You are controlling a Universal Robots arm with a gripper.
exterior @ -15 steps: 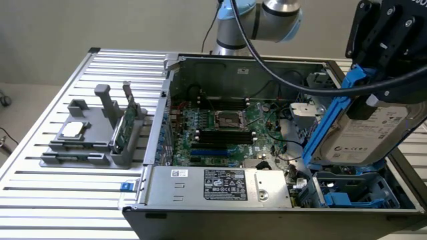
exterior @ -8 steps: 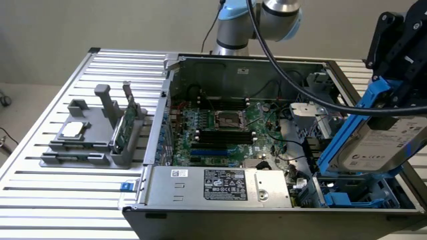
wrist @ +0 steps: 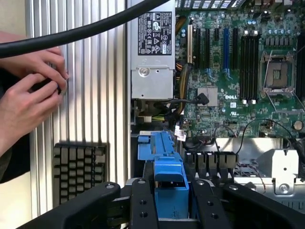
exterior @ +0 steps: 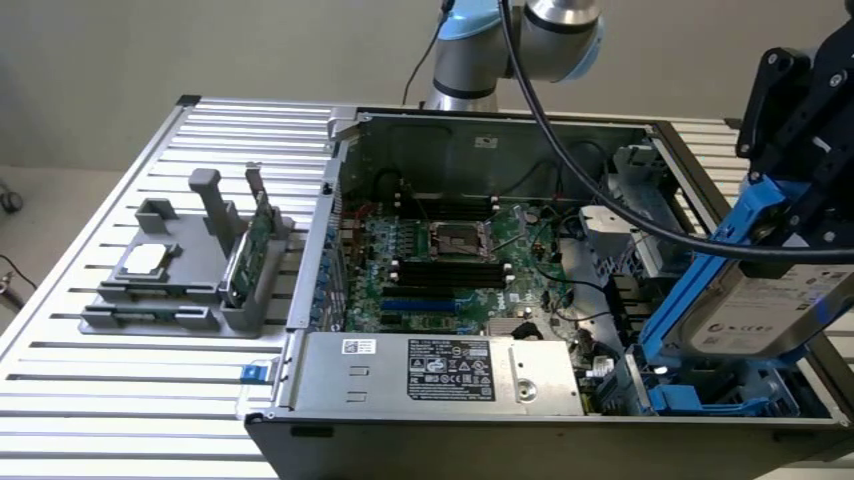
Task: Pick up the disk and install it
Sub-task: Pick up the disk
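Observation:
The disk (exterior: 767, 310), a silver-grey drive with a white label in blue carrier rails, hangs tilted over the open computer case (exterior: 320, 240), at the near corner on the exterior view's right. My gripper (exterior: 798, 235) is shut on its upper end. Right below the disk, a blue drive bay (exterior: 707, 400) sits in the case. In the wrist view the disk's blue rail (wrist: 169, 183) is clamped between the black fingers (wrist: 143, 205) of my gripper (wrist: 172, 205).
The motherboard (exterior: 447, 260) and the silver power supply (exterior: 441, 365) lie in the case. A grey stand (exterior: 174, 290) on the slatted table holds a square chip (exterior: 144, 260) and a green card (exterior: 254, 255). A person's hands (wrist: 28, 95) and a keyboard (wrist: 78, 169) are beside the case.

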